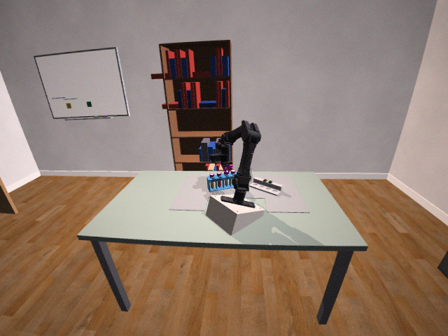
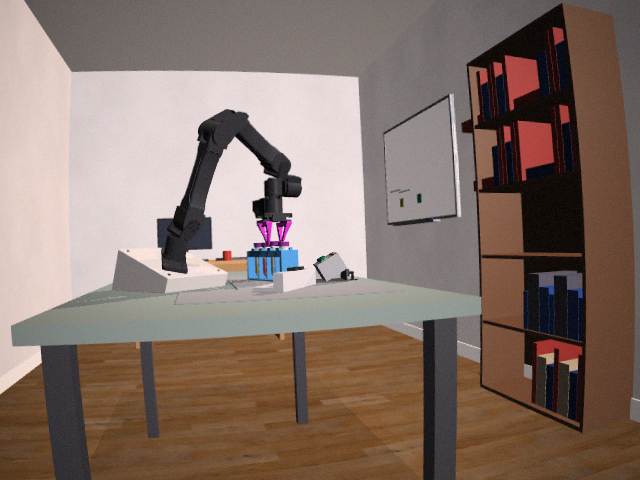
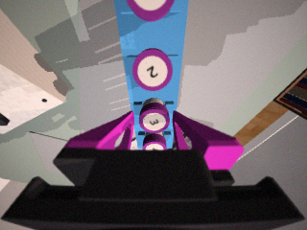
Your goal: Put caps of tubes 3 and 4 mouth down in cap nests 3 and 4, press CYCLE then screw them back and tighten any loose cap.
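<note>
The blue decapping station [image 1: 220, 183] [image 2: 262, 264] [image 3: 126, 48] stands on the grey mat with purple caps on its tubes. In the wrist view, cap 2 [image 3: 152, 70], cap 3 [image 3: 154, 120] and cap 4 [image 3: 154, 143] lie in a row. My gripper [image 1: 227, 168] [image 2: 274, 239] [image 3: 153, 115] points straight down over tube 3. Its magenta fingers stand on either side of cap 3, with a small gap on each side. Cap 3 sits on its tube. The gripper is open and holds nothing.
The white cap tray with its console [image 1: 267, 185] [image 2: 293, 280] lies right of the station as seen from the base. The small key desk [image 2: 330, 265] stands beyond it. The arm's white base block [image 1: 233, 217] [image 2: 149, 273] sits at the table's middle.
</note>
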### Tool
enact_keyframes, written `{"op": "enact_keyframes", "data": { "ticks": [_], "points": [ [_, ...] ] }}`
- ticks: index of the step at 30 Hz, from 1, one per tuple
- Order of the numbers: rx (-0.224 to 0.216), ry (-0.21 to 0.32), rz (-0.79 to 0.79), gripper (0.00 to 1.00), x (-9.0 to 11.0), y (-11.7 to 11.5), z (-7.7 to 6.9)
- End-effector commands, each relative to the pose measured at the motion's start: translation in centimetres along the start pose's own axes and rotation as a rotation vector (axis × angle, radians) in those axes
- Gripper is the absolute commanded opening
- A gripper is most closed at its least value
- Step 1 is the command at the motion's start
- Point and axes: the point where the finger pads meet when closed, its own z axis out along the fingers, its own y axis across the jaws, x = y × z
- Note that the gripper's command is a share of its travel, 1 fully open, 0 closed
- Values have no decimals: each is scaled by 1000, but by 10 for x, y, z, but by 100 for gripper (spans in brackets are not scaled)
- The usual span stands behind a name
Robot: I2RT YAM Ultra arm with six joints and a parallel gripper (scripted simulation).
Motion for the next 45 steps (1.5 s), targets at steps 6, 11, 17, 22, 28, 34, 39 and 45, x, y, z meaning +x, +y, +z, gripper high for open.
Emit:
{"op": "enact_keyframes", "data": {
  "ticks": [6,11,17,22,28,34,39,45],
  "points": [
    [14,-7,491,49,0,-3,-7],
    [13,-9,741,49,0,-3,-9],
    [12,-11,991,49,0,-3,-10],
    [11,-12,1241,49,-1,-4,-10],
    [10,-13,1415,49,-1,-5,-10],
    [10,-13,1415,49,-1,-4,-11],
    [10,-13,1415,0,-1,-4,-11],
    [10,-13,1415,0,-1,-4,-11]
  ]
}}
